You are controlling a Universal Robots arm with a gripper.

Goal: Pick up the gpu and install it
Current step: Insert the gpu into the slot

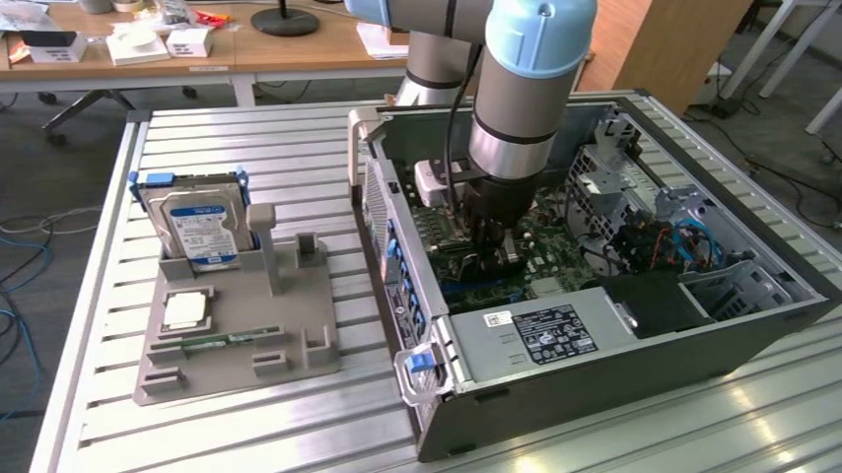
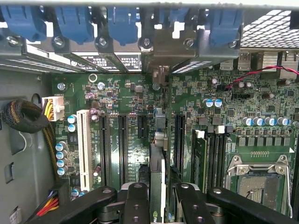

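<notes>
hand (image 2: 158, 198) clamped on gpu (image 2: 157, 182), card edge-on, upright | inside open PC case (image 1: 736, 345), low over motherboard (image 2: 261, 121) | lined up w/ free slot (image 2: 179, 140) for seating, bracket end toward rear blue latches (image 2: 122, 21) | parts tray (image 1: 237, 345) on desk, exterior view's left

The arm (image 1: 526, 89) reaches straight down; its tool (image 2: 158, 198) is clamped edge-on, fingers (image 2: 138, 205) nearly together.

**Greens, blues and greys**

The motherboard (image 2: 135, 102) is dark green with black slots and one white slot (image 2: 84, 149). Blue clips (image 2: 74, 21) line the grey computer case (image 1: 618, 384). The claw (image 2: 156, 196) is black. The hard drive (image 1: 200, 229) is silver, labelled blue-white.
</notes>
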